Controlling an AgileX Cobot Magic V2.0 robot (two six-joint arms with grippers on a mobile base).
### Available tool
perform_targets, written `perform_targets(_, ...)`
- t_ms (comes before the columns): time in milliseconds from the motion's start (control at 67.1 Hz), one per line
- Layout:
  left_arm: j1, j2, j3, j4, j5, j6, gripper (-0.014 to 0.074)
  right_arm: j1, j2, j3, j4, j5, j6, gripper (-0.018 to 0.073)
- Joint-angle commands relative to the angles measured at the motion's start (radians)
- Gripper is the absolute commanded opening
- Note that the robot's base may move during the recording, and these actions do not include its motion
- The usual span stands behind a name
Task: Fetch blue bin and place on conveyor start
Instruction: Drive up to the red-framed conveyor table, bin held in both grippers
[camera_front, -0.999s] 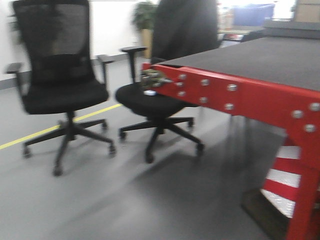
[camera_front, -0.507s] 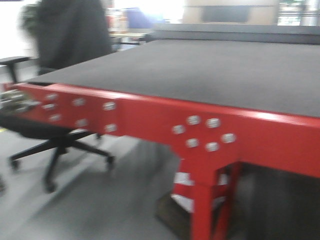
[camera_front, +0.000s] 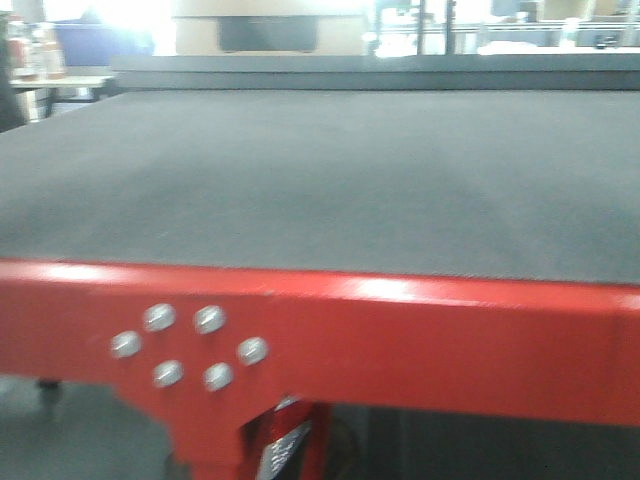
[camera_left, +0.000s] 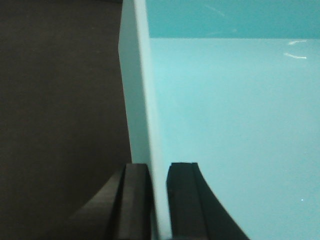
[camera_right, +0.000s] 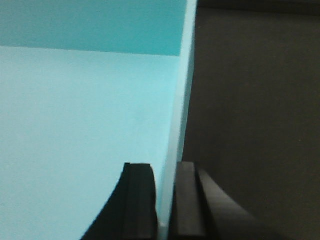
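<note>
Base swung past office chairs: conveyor start (camera_front: 330, 180) now fills front view. Carried between arms, blue bin (camera_left: 230, 125) — left gripper (camera_left: 159, 200) clamped on one wall, right gripper (camera_right: 165, 200) on opposite. Set-down likely next.

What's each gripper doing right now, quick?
Left gripper: closed on a side wall of the blue bin.
Right gripper: closed on the opposite wall of the blue bin.

The left gripper (camera_left: 159, 200) clamps the upright wall of the blue bin (camera_left: 230, 125): one black finger (camera_left: 131, 200) sits outside the pale rim, the other inside against the turquoise interior. A dark surface (camera_left: 55, 110) lies left of the bin.
</note>
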Motion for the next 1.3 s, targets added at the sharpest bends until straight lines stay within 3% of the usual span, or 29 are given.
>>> perform_targets(0, 0.002, -0.011, -0.008, -0.006, -0.031, 0.006, -0.0111, -0.008, -0.014, -0.007, -0.014, -0.057, -0.016, -0.0152)
perform_targets(1282, 0.002, -0.011, -0.008, -0.004, -0.031, 0.006, -0.0111, -0.008, -0.014, -0.007, -0.014, -0.057, -0.016, -0.0152)
